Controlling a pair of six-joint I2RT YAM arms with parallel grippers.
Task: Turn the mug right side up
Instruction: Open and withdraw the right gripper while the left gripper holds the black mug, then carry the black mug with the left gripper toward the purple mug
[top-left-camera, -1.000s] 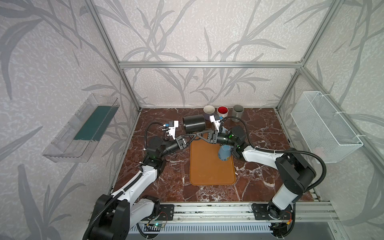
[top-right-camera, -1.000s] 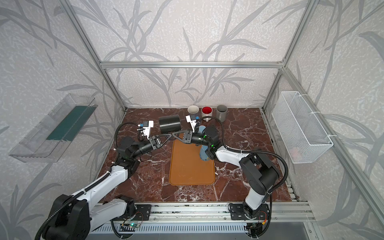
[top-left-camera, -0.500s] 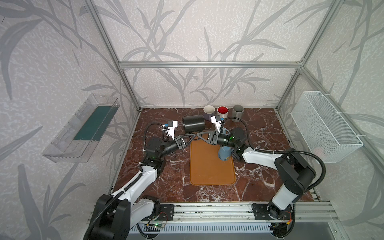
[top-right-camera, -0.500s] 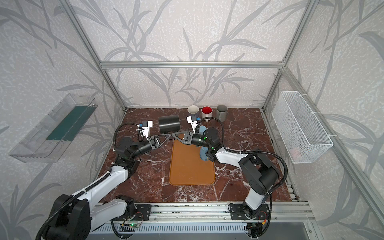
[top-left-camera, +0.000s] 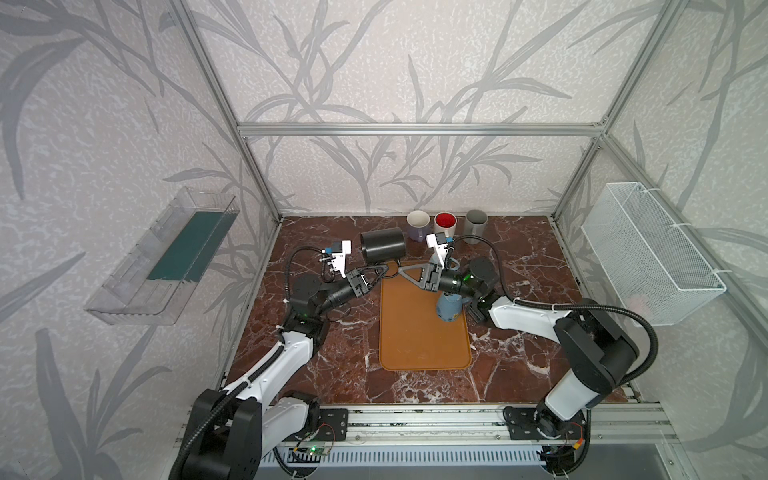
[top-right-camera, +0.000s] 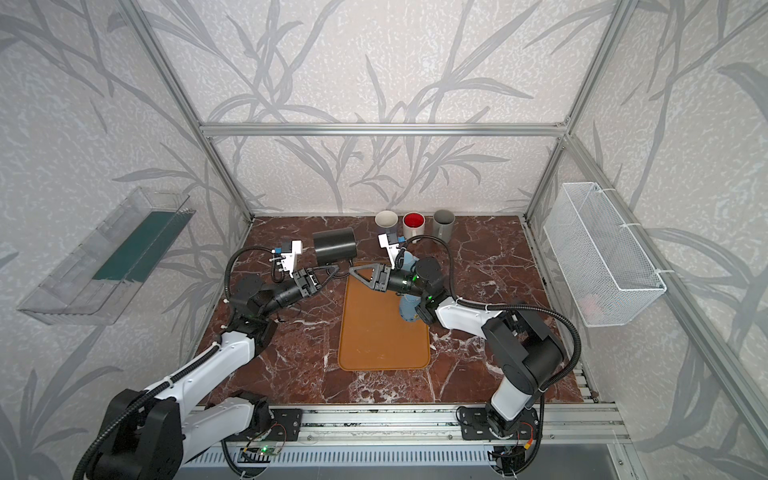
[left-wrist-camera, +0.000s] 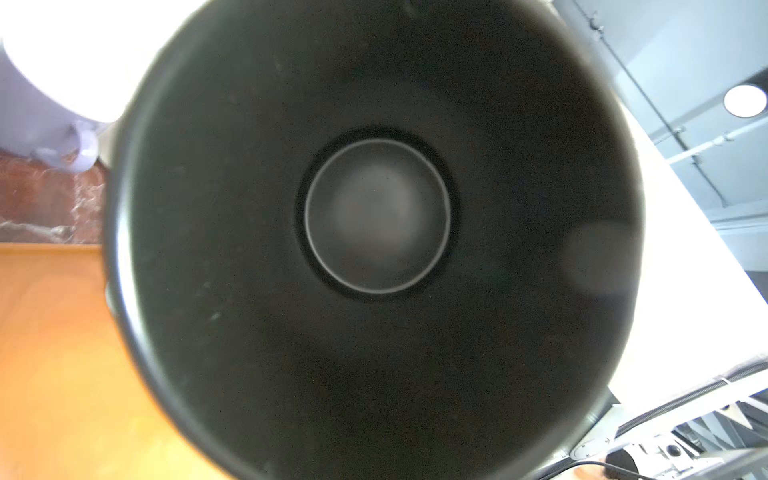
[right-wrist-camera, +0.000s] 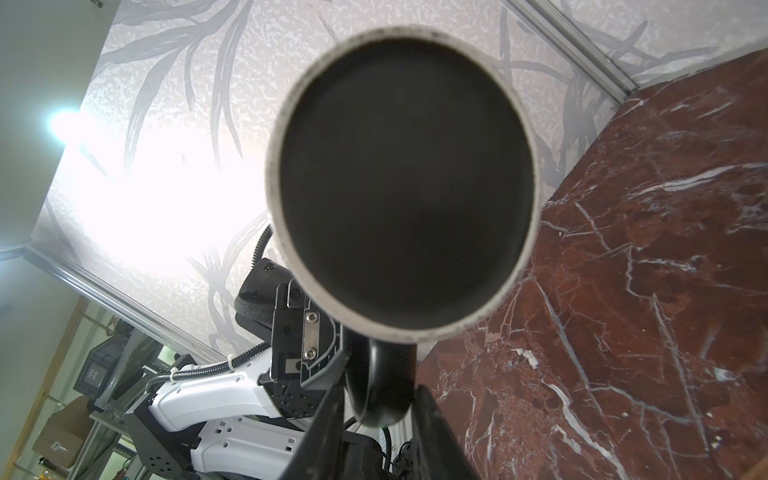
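Observation:
A black mug (top-left-camera: 382, 246) (top-right-camera: 334, 246) hangs on its side in the air over the far end of the orange mat (top-left-camera: 419, 340), its handle pointing down. My left gripper (top-left-camera: 381, 272) (top-right-camera: 332, 272) is shut on that handle from the left. In the left wrist view the mug's dark inside (left-wrist-camera: 374, 216) fills the picture and hides my own fingers. My right gripper (top-left-camera: 402, 271) (right-wrist-camera: 376, 415) faces it from the right. In the right wrist view the mug's base (right-wrist-camera: 403, 187) looks at me, and its handle (right-wrist-camera: 380, 382) sits loosely between my open fingers (right-wrist-camera: 436, 424).
A blue mug (top-left-camera: 449, 307) stands on the mat, partly under the right arm. A white mug (top-left-camera: 417, 224), a red-lined mug (top-left-camera: 445, 223) and a grey mug (top-left-camera: 476, 221) line the back wall. A wire basket (top-left-camera: 648, 253) hangs at right, a clear tray (top-left-camera: 166, 257) at left.
My right gripper's jaws have spread apart off the black mug's handle. The left gripper has kept its hold, and the mug has hardly moved.

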